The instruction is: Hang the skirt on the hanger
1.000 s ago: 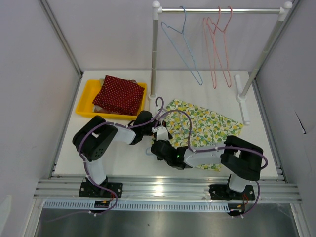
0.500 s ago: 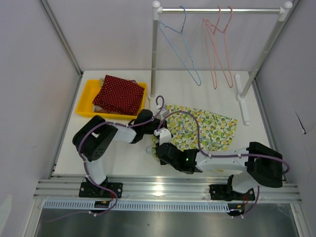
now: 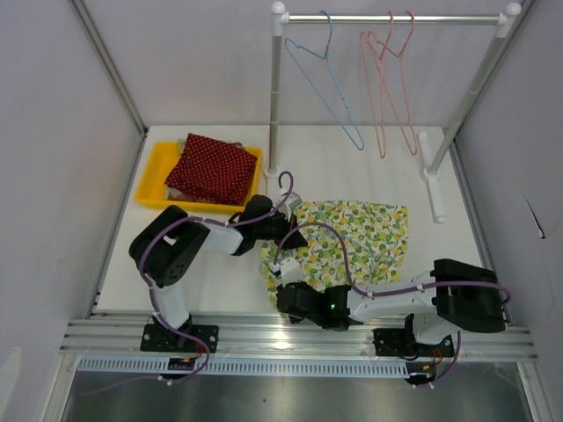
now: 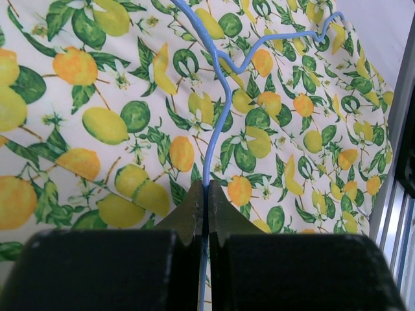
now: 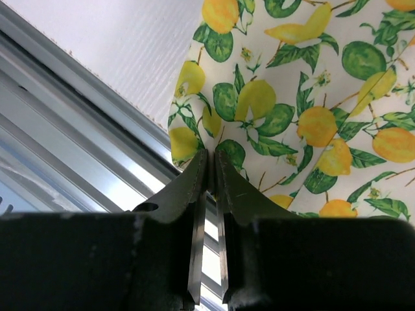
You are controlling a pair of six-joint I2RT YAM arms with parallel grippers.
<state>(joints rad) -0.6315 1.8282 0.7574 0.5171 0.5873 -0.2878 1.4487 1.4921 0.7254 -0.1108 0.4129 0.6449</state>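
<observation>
Bright, even overhead light is washing the white worktop, throwing only faint shadows. Glare is streaking the aluminium rail. In both wrist views the skirt is showing sharp, while the near foreground is blurring.

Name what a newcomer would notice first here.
The lemon-print skirt spread mid-table grabs the eye first. The left gripper is shut on a blue wire hanger lying across it, while the right gripper pinches the skirt's edge by the table's near side. A red dotted cloth in a yellow tray sits at the far left.
</observation>
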